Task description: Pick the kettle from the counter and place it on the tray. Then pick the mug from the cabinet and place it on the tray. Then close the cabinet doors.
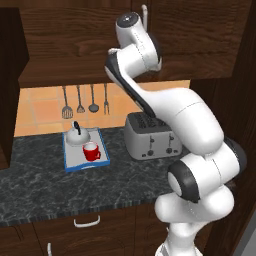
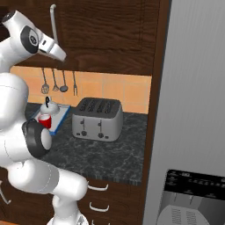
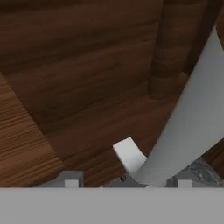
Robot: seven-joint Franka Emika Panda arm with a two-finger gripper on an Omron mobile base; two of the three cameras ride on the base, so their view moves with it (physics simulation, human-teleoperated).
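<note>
The kettle point(image 1: 76, 135) sits on the far part of the blue-rimmed tray point(image 1: 72, 163), which lies on the dark marbled surface point(image 1: 50, 187) at the left, near the tiled wall. The red mug point(image 1: 91, 151) stands on the same tray, just right of and nearer than the kettle, its handle turned to the right. In the right base view the kettle point(image 2: 48, 106) and the mug point(image 2: 44, 120) show close together on the tray point(image 2: 60, 118), partly behind the arm. To the right of the tray, apart from it, stands a four-slot silver toaster point(image 1: 151, 136). Four kitchen utensils point(image 1: 85, 102) hang on the orange tiles behind the tray.

The arm reaches up to the dark wood cabinet point(image 1: 65, 45) above the surface, and its hand is at the lower end of a door's vertical silver bar handle point(image 2: 53, 22). The cabinet doors point(image 2: 110, 30) look flush with the cabinet front on the right side. In the hand view the gripper point(image 3: 124, 181) is pressed close to the wood grain, with the pale bar handle point(image 3: 192, 127) running diagonally past its right fingertip point(image 3: 184, 182). The two fingertips stand apart, with the foot of the handle between them; whether they touch the bar cannot be told.
</note>
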